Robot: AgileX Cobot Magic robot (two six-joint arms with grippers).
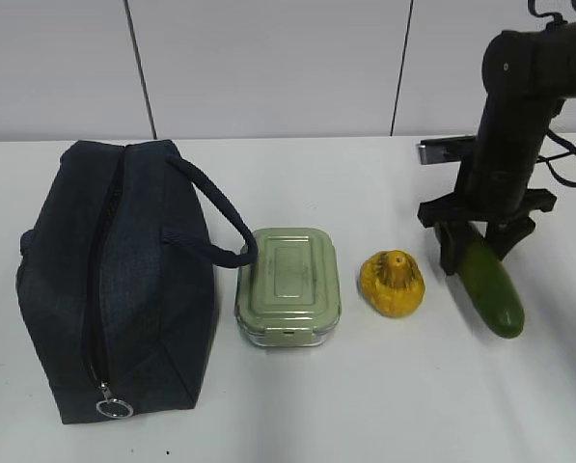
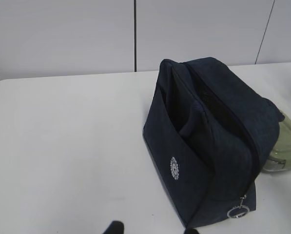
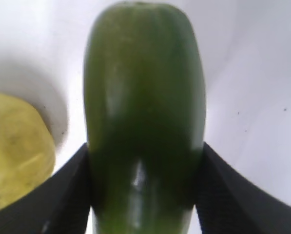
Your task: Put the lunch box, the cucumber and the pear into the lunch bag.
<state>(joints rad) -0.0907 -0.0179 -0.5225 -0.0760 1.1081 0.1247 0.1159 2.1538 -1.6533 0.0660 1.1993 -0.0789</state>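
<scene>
Right pincer (image 1: 474, 253) clamped on the cucumber (image 1: 491, 286), beside the pear (image 1: 393, 283).
I fear the smooth cucumber slips mid-carry; the lunch bag (image 1: 109, 280) beyond the pear looks zipped; left pincer's (image 2: 152, 229) part open and empty.

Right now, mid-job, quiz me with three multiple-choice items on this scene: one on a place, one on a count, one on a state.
1. Where is the lunch box?
A. Between the bag and the pear
B. Inside the bag
C. Right of the cucumber

2. How many task items lie outside the bag?
A. One
B. Two
C. Three

3. What is the right gripper doing?
A. Hanging open over the pear
B. Closed on the cucumber
C. Holding the bag's handle

Answers:
1. A, it sits on the table with the bag to its left and the pear to its right.
2. C, box, pear and cucumber are all out.
3. B, its fingers press both sides of the cucumber in the right wrist view.
</scene>
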